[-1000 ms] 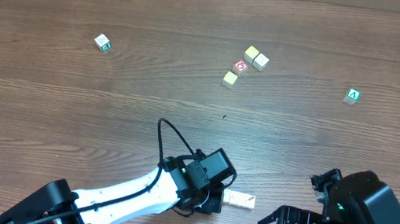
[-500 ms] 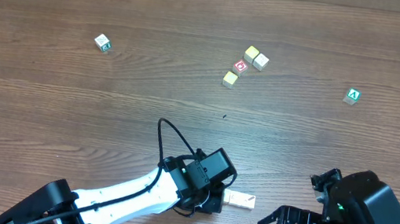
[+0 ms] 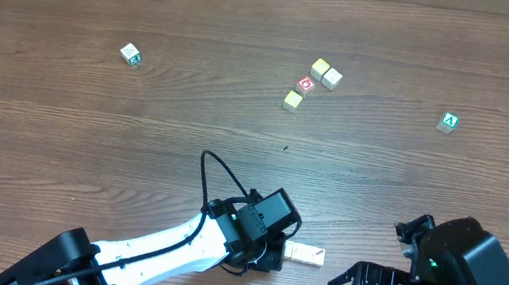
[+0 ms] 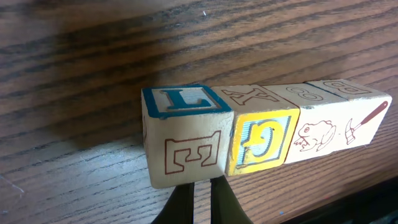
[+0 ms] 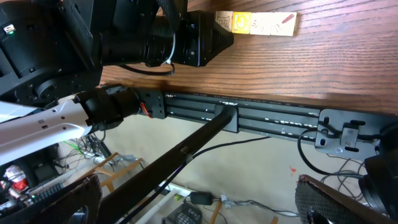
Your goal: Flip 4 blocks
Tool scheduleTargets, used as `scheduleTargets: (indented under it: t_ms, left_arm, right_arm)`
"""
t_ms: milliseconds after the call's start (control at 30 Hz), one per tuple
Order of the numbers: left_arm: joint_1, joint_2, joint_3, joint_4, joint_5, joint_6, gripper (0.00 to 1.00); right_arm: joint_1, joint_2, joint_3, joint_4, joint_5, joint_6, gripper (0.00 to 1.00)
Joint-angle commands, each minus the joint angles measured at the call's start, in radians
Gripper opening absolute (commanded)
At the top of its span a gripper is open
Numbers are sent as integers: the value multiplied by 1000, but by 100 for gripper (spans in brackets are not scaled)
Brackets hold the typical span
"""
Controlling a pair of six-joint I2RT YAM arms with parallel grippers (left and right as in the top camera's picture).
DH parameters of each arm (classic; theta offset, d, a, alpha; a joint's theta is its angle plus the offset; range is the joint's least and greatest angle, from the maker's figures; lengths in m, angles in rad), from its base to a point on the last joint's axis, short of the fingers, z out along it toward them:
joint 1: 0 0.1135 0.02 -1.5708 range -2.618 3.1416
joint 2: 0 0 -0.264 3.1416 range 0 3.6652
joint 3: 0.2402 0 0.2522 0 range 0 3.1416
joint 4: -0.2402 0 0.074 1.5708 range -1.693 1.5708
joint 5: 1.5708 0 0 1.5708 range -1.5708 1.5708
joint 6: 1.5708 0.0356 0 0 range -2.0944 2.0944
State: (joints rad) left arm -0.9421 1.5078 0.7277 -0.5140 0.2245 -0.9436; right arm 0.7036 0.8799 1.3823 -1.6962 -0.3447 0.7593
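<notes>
Four blocks lie in a tight row near the table's front edge. The left wrist view shows them close up: one with a blue "L" on top and a red "E" in front, a yellow-faced "G" block, a frog block and a block with a red-orange hammer. My left gripper is shut and holds nothing, its tips right at the foot of the "E" block. The right gripper hangs open past the table's front edge, looking back at the row.
Far across the table lie a red-circle cube with yellow cubes beside it, a green "A" cube at the right and a white-green cube at the left. The right arm sits folded at the front right.
</notes>
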Motion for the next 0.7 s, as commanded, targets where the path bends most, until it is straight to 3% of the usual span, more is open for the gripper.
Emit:
scheduleTargets:
  t_ms: [0,333,500,633,667]
  left_arm:
    - [5,10,-1,9,25,6,4]
    - [-36,-141,1,-15,43,32,4]
    - [-40,-323,2,-121,-87,34,4]
    - [-40,-414,2,-220,-197,109,4]
    - [-40,-430,2,-245,-213,124,10]
  right_arm:
    - [3,-5,24,3,-9,0,100]
    - [3,-5,24,3,-9,-1,100]
    - [3,-5,24,3,-9,-1,100]
    - [3,-5,24,3,-9,-1,100]
    - [3,-5,24,4,-8,-1,100]
